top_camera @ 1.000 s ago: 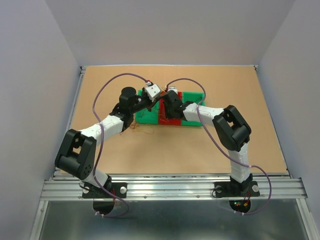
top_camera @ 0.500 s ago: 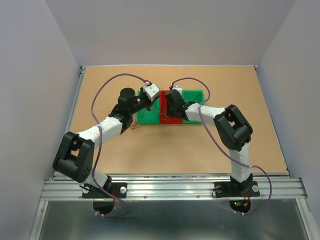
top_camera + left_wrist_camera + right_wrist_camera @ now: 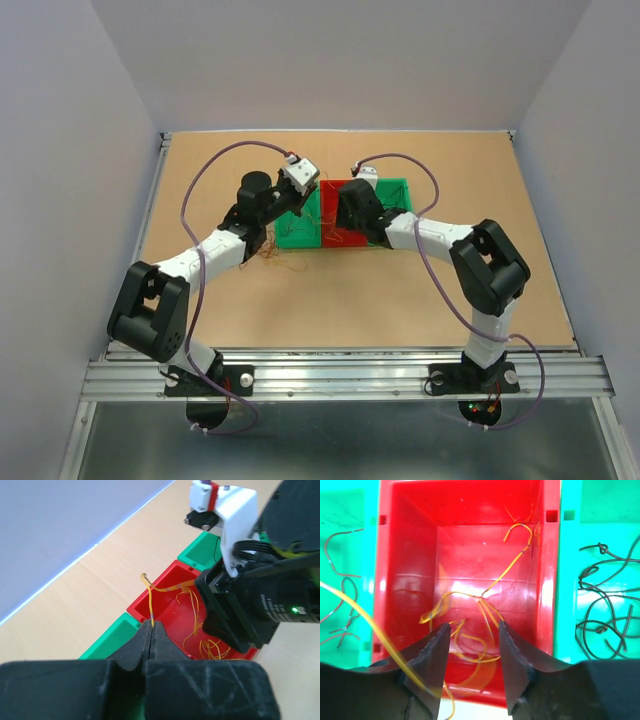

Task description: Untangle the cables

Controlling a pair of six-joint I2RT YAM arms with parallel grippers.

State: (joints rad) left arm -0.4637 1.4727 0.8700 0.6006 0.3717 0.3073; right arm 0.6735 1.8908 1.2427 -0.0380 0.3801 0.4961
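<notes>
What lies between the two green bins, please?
A red bin holding loose orange-yellow cables; the right wrist view shows it most clearly.

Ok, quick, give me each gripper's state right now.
Left gripper: shut on a yellow cable that trails into the red bin.
Right gripper: open, jaws apart above loose yellow strands in that bin.

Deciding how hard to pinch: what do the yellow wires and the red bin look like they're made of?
The yellow wires look like thin, smooth plastic-insulated wire, probably; they hold springy curls and loops. The red bin looks like hard moulded plastic with a glossy finish: bright glare on its floor, crisp moulded slots in its rim.
</notes>
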